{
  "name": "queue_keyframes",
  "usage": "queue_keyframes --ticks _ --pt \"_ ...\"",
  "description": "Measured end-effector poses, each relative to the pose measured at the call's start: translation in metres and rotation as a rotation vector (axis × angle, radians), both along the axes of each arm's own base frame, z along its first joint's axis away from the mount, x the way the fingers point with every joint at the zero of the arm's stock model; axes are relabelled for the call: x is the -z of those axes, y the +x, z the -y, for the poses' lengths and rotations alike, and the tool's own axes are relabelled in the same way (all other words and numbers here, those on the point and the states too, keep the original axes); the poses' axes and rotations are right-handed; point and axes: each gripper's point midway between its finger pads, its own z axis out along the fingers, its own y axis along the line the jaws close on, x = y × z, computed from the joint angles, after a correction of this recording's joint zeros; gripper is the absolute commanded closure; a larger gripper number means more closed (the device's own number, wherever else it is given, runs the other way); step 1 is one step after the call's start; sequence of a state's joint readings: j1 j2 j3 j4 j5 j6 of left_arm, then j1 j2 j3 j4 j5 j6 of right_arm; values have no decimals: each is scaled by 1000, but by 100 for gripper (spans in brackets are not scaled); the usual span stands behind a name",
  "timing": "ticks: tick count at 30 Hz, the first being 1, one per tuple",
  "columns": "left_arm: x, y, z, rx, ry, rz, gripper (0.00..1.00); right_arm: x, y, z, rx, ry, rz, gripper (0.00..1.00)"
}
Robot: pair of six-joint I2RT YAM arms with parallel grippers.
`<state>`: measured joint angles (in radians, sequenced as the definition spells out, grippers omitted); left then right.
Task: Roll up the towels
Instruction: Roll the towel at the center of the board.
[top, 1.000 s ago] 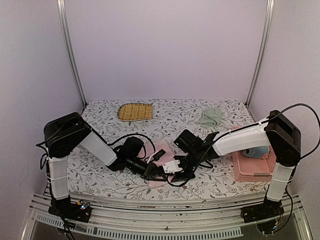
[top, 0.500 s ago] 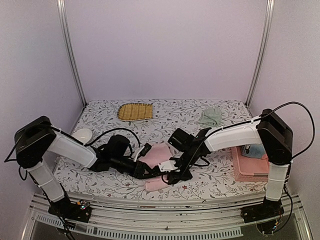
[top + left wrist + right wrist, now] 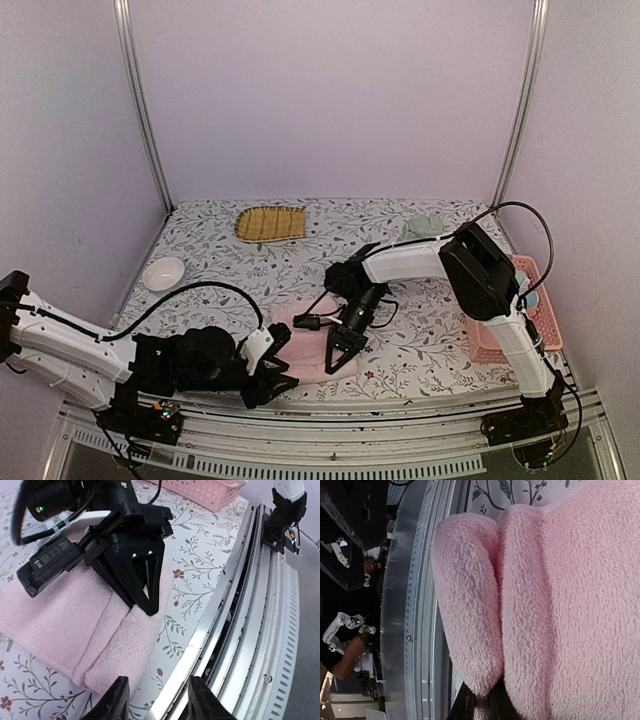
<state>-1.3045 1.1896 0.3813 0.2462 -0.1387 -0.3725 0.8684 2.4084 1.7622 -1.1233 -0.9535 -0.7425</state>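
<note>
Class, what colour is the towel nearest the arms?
Pink towel, clearest in right wrist view.

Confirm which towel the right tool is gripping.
The pink towel, front centre, partly rolled; the right tool is closed on its fold. The green towel lies at the back, clear of it.

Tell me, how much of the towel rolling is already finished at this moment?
Done: only the near edge of the pink towel is turned over into a first fold. In hand: the right gripper is shut on that fold; the left gripper hangs open near it, holding nothing. Left: rolling the rest of the pink towel, and the sage green towel, crumpled at the back.
</note>
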Motion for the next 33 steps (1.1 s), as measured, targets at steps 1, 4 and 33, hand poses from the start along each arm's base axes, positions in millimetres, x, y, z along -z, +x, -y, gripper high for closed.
queue_keyframes --ticks 1,4,33 --pt "2 -3 -1 7 20 25 55 0 1 0 13 -13 -39 95" --pt "14 1 -4 22 107 105 51 1 1 1 36 -37 -103 95" --pt "69 29 44 188 490 387 93 -9 4 4 53 -54 -131 66"
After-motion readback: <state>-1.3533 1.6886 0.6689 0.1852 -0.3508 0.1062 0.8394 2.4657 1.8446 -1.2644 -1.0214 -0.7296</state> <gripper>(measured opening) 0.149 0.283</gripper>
